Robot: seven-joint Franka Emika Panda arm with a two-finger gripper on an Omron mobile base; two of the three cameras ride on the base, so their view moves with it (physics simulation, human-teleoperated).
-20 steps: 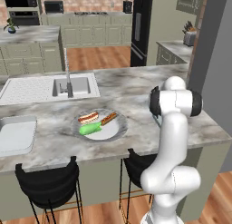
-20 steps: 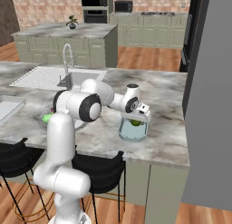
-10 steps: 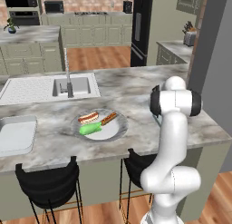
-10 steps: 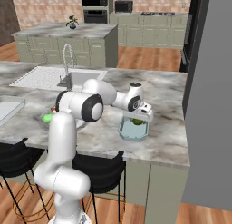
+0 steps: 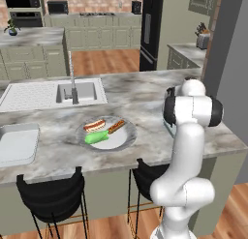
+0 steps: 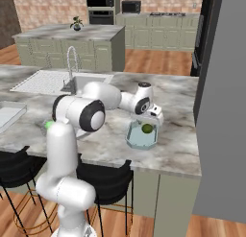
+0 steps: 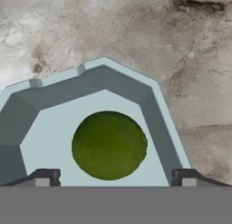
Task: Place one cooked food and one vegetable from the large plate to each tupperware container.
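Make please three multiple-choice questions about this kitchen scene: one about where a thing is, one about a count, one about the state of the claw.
1. Where is the small dark green vegetable?
A. On the large plate
B. Inside the teal container
C. In the sink

2. How many food items lie on the large plate?
A. One
B. Three
C. Five

3. What is the state of the claw?
A. Open, holding nothing
B. Shut on the hot dog
C. Shut on the container rim

Answers:
1 B, the hand view shows it lying on the tub floor.
2 B, the hot dog, the sausage stick and the long green vegetable are there.
3 A, the fingertips stand wide apart on either side of the vegetable.
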